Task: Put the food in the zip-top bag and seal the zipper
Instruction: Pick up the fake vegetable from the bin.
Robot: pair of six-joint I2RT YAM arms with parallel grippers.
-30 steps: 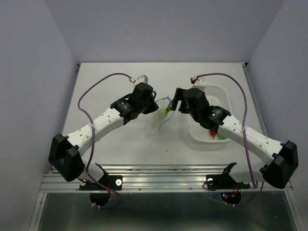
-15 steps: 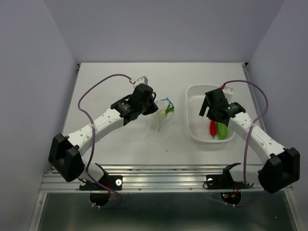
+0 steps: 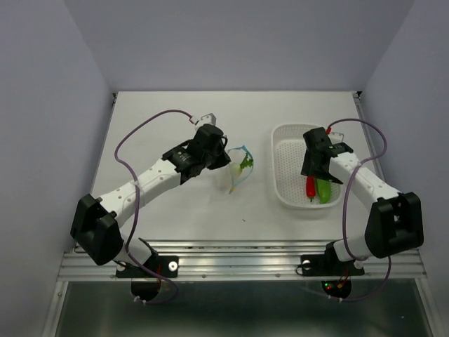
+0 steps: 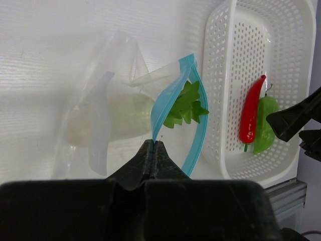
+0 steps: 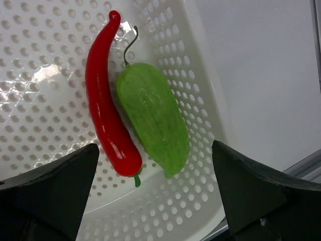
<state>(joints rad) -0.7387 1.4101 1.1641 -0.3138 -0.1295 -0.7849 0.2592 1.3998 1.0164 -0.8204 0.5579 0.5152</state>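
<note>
On a white table [image 3: 175, 119] boxed in by pale lavender walls [image 3: 238, 42], with a ribbed metal rail [image 3: 231, 256] along its near edge, two arms work side by side. The left gripper [image 4: 153, 145] has its fingers pressed together, apparently pinching one lip of the light-blue zipper [image 4: 173, 95], though the contact point itself is hard to make out. Just beyond those fingertips the clear zip-top bag [image 4: 100, 115] lies crumpled and gaping. A white radish [image 4: 130, 118] sits inside it, its green leaves poking out through the mouth. The right gripper [image 5: 155, 148] hangs over a white perforated basket [image 5: 45, 60], fingers spread wide and touching nothing. Framed between them, on the basket floor, lie a red chili [image 5: 108, 100] and a flat green pod [image 5: 153, 115], side by side and touching.
</note>
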